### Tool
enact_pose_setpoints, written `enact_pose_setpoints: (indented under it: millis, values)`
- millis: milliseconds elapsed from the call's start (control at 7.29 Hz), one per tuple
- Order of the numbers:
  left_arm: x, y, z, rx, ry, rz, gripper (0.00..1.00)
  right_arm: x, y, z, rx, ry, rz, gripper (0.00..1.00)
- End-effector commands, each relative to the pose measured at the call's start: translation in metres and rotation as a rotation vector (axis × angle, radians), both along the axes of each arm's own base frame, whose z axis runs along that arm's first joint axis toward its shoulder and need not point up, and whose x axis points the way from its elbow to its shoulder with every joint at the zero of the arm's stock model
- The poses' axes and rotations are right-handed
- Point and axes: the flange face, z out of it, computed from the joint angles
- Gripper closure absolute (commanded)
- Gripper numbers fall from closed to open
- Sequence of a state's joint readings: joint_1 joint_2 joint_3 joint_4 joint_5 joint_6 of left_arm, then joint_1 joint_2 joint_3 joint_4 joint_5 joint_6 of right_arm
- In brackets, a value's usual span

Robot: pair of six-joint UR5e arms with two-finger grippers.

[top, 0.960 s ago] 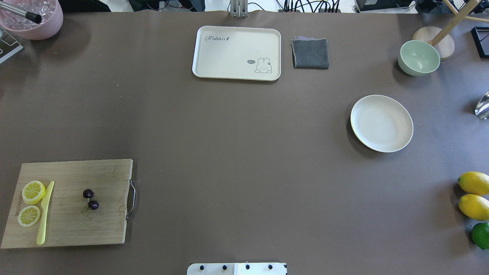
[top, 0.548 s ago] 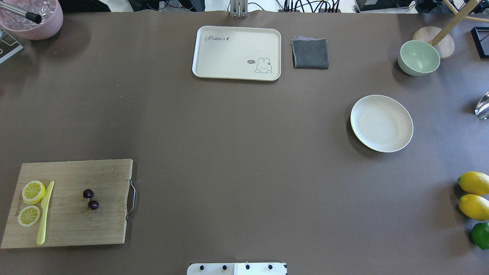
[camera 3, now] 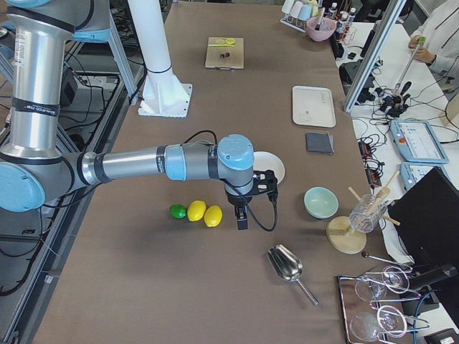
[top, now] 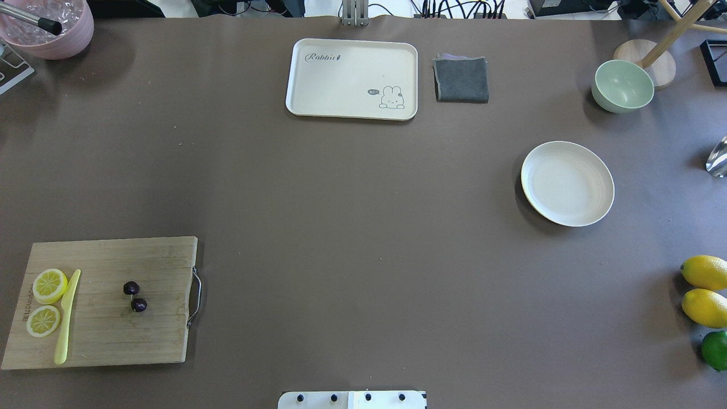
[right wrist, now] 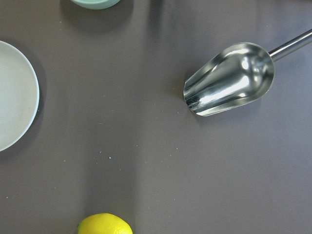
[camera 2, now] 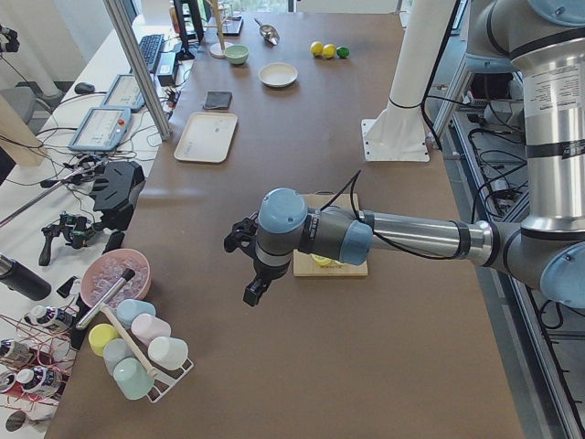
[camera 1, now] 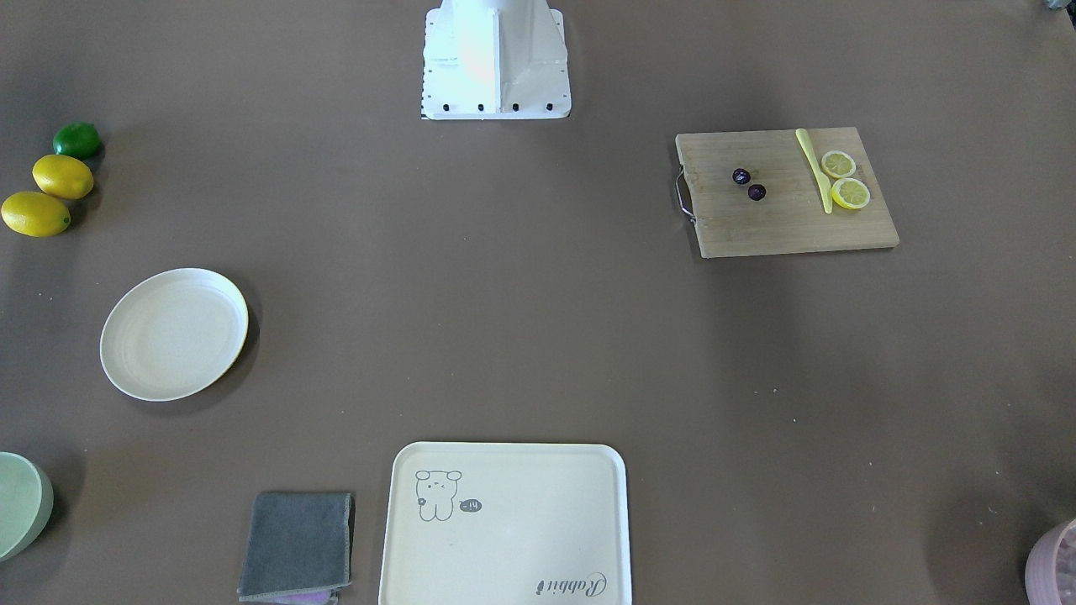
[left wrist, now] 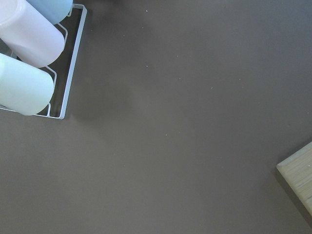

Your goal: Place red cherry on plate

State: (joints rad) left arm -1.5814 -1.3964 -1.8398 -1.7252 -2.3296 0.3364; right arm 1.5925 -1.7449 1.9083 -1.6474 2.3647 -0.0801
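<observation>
The red cherry [top: 131, 288], a pair of small dark fruits, lies on a wooden cutting board [top: 147, 335] at the table's near left; it also shows in the front-facing view [camera 1: 741, 176]. The round cream plate [top: 567, 183] sits bare at the right [camera 1: 173, 334], and its edge shows in the right wrist view [right wrist: 12, 114]. My left gripper [camera 2: 253, 291] hangs above the table beyond the board's left end, seen only from the side. My right gripper [camera 3: 242, 218] hovers near the plate and the lemons. I cannot tell whether either is open or shut.
On the board lie two lemon slices [top: 49, 285] and a yellow knife [top: 66, 316]. Also here: a cream tray [top: 352, 78], grey cloth [top: 461, 79], green bowl [top: 622, 86], two lemons [top: 706, 272], a lime [top: 715, 350], a metal scoop [right wrist: 229, 80], a cup rack [left wrist: 29, 58] and a pink bowl [top: 48, 25].
</observation>
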Motion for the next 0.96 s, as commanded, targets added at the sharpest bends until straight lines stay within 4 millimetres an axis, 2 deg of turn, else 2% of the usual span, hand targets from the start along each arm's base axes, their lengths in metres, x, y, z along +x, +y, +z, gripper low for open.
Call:
enact_pose_setpoints:
  millis: [0, 274, 548, 685, 823]
  values:
    - [0.002, -0.001, -0.001, -0.028, 0.01, -0.027, 0.02, -0.021, -0.008, 0.018, -0.042, -0.03, -0.046, 0.0]
    - [0.003, -0.002, -0.001, -0.033, 0.01, -0.031, 0.02, -0.04, -0.023, 0.018, -0.069, -0.097, -0.065, 0.0]
    - [0.003, -0.002, -0.003, -0.034, 0.013, -0.034, 0.02, -0.075, -0.057, -0.004, -0.062, -0.144, -0.109, 0.02]
    - [0.003, -0.001, -0.004, -0.032, 0.016, -0.033, 0.02, -0.095, -0.067, -0.01, -0.053, -0.154, -0.149, 0.03]
    - [0.004, -0.002, -0.006, -0.031, 0.037, -0.029, 0.02, -0.108, -0.085, -0.002, -0.027, -0.159, -0.167, 0.06]
